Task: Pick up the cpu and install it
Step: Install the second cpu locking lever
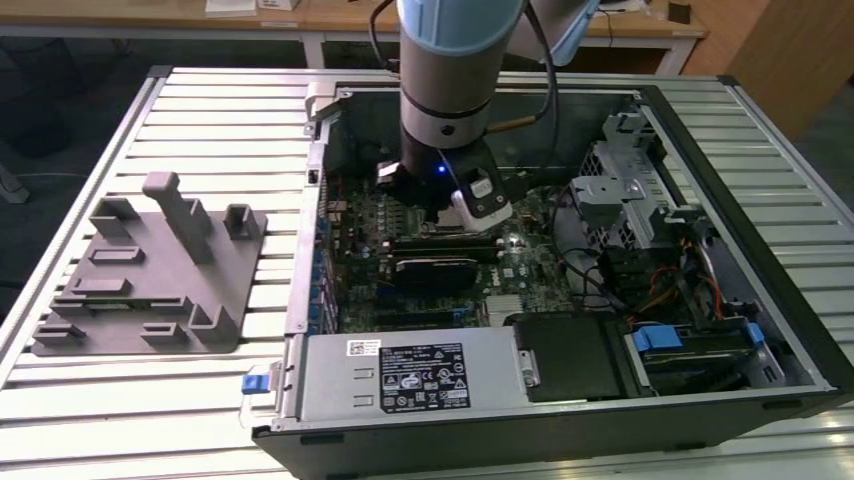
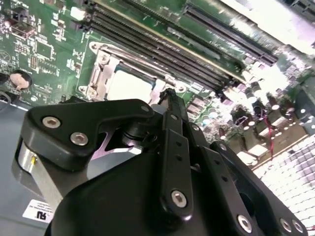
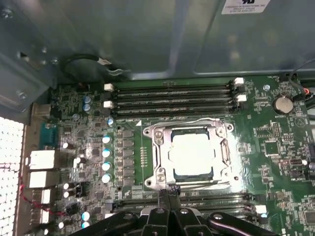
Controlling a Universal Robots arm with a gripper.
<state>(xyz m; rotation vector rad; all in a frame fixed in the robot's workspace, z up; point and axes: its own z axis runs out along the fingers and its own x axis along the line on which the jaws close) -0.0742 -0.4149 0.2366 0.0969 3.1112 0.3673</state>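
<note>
The cpu (image 3: 192,155), a pale silvery square, lies flat inside the metal socket frame (image 3: 156,147) on the green motherboard; in the second wrist view the cpu (image 2: 129,86) shows within the same frame. My gripper (image 3: 168,192) hangs just off the socket's edge, its two thin black fingers pressed together with nothing between them. In the second wrist view the gripper (image 2: 170,94) tips sit beside the socket's corner, apart from the chip. In the exterior view the arm (image 1: 447,100) reaches down into the open computer case (image 1: 694,150), hiding the socket.
RAM slots (image 3: 172,96) run along both sides of the socket. A grey plastic fixture tray (image 1: 147,270) stands on the slatted table at the exterior view's left. A power supply (image 1: 400,375), drive cage (image 1: 627,190) and cables crowd the case.
</note>
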